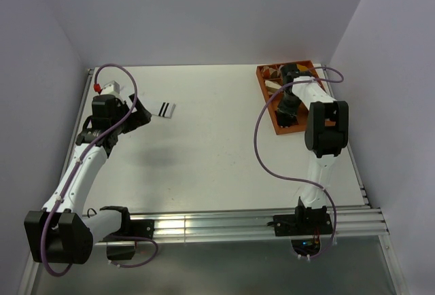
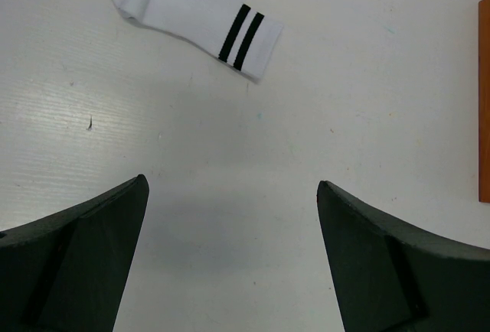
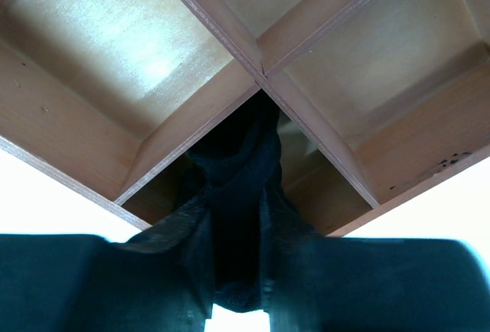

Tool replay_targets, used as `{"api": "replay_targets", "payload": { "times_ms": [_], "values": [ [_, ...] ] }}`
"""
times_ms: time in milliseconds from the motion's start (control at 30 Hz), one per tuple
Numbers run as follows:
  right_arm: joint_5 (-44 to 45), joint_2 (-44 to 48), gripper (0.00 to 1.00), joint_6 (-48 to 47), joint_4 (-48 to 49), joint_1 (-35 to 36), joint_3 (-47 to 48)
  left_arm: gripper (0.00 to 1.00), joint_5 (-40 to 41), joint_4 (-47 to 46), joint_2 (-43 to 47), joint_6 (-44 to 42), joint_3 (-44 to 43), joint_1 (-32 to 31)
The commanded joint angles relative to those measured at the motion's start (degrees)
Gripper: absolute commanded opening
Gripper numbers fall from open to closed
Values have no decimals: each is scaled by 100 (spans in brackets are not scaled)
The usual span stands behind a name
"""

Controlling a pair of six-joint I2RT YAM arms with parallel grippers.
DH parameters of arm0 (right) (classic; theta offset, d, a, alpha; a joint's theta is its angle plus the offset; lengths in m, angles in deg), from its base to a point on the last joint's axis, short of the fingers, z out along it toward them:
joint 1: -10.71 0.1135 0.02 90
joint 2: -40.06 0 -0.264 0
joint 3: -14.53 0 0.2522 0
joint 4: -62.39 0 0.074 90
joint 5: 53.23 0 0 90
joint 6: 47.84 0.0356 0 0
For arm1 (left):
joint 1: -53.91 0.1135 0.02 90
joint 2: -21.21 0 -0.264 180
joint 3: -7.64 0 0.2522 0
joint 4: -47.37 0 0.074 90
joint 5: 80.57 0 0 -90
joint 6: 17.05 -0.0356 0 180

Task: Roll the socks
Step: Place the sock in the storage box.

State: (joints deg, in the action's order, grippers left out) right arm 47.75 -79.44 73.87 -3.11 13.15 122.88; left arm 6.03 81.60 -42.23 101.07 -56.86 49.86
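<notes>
Bench (image 1: 217, 159) carries a tray (image 3: 115, 34) at far right. Step looks like fetching. Black sock (image 3: 233, 194) is pinched in the narrow right jaws, in a compartment beside the tray's divider crossing. White sock (image 2: 191, 11) lies flat far left, ahead of the left jaws, which are wide open and not touching it. Next, probably: lift black sock clear of the dividers and carry it left beside the white.
</notes>
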Motion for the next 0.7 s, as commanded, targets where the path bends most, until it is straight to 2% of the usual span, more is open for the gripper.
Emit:
{"api": "replay_targets", "payload": {
  "times_ms": [0, 67, 167, 267, 333, 367, 467, 500, 600, 633, 667],
  "values": [
    [-123, -223, 29, 11, -81, 81, -274, 97, -56, -113, 165, -70, 38, 1],
    [-193, -39, 36, -6, 15, 81, -283, 97, -73, -113, 174, -52, 38, 1],
    [-394, 181, 41, 11, 112, 55, -274, 97, -274, -288, 235, -70, 47, 1],
    [-571, 313, 43, 11, 218, 11, -274, 95, -1002, -683, 350, 184, 222, -8],
    [-737, 348, 46, 2, 296, 11, -317, 94, -1391, -1289, 385, 719, 424, -191],
    [-790, 375, 48, 11, 340, 2, -370, 94, -1339, -1500, 385, 1000, 503, -384],
    [-931, 568, 52, 20, 604, 2, -599, 93, -655, -2431, 131, 1361, 434, -1830],
    [-966, 586, 52, 11, 639, 2, -625, 93, -531, -3069, 8, 1485, 425, -2105],
    [-1045, 568, 53, -24, 718, 11, -678, 89, -337, -4337, -729, 1881, 416, -2810],
    [-1072, 577, 52, -50, 762, 2, -722, 86, -319, -5080, -1227, 1934, 355, -2924],
    [-1211, 586, 52, -50, 815, 2, -766, 85, -285, -5349, -1763, 1969, 154, -3161]
  ]
}}
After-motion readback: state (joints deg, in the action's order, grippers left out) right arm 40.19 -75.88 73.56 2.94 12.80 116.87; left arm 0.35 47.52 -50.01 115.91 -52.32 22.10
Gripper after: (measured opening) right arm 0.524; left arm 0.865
